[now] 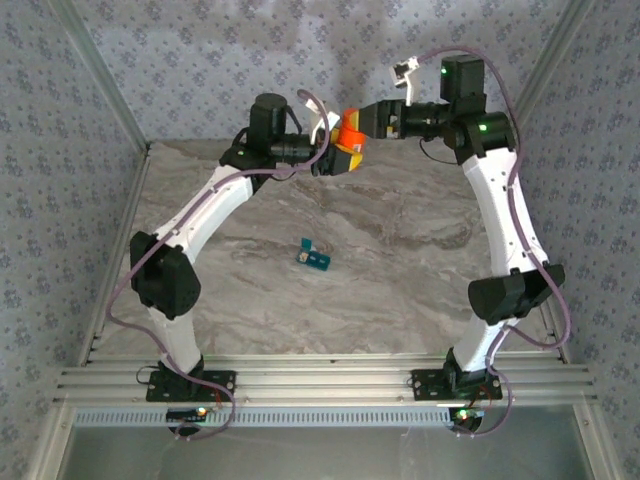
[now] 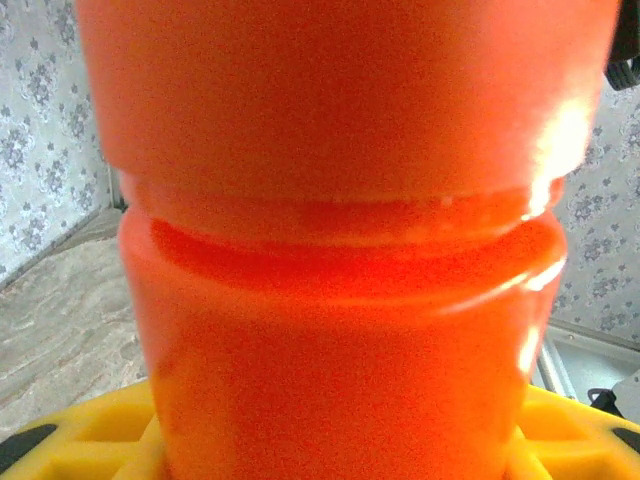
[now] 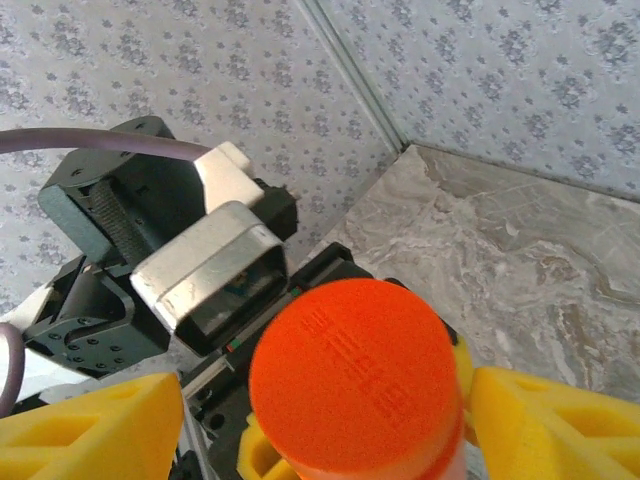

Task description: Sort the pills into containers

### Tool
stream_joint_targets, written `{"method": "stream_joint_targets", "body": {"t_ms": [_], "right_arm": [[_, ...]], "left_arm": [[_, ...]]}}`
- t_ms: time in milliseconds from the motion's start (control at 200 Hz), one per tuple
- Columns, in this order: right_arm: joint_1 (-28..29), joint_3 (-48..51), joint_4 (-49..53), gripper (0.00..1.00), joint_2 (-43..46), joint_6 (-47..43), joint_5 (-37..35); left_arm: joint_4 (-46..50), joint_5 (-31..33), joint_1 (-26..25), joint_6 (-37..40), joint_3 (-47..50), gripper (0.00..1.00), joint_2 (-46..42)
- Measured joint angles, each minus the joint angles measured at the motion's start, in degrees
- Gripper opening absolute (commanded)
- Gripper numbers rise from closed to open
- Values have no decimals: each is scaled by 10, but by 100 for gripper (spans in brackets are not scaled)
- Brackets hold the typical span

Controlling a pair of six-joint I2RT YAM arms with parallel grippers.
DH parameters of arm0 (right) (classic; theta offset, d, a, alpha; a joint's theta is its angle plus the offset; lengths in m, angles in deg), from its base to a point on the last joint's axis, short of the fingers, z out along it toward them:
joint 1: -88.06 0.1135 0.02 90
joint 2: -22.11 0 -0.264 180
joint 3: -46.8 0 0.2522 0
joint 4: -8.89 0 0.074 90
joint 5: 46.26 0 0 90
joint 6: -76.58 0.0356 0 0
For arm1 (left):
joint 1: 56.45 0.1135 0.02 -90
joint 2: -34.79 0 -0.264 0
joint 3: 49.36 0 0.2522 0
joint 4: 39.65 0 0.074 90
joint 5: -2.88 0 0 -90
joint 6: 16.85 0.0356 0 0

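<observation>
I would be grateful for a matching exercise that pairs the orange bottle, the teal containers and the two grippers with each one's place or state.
Things:
1. orange bottle
2. teal containers
3. left gripper
4. right gripper

Places or states:
a. lying on the table
b. open, straddling the cap
c. held up in the air, near the far wall
d. shut on the bottle's body

Pairs: 1-c, 2-a, 3-d, 4-b

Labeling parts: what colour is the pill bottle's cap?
The cap is orange; right wrist view shows it best.
</observation>
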Motion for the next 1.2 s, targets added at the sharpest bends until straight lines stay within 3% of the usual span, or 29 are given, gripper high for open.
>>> {"method": "stream_joint_targets", "body": {"t_ms": [835, 1199], "right_arm": [[2, -16, -8, 70, -19, 5, 22], [2, -17, -12, 41, -19, 10, 25]], "left_arm": [[19, -11, -5, 0, -21, 0, 3], [23, -15, -6, 0, -23, 0, 4]]}}
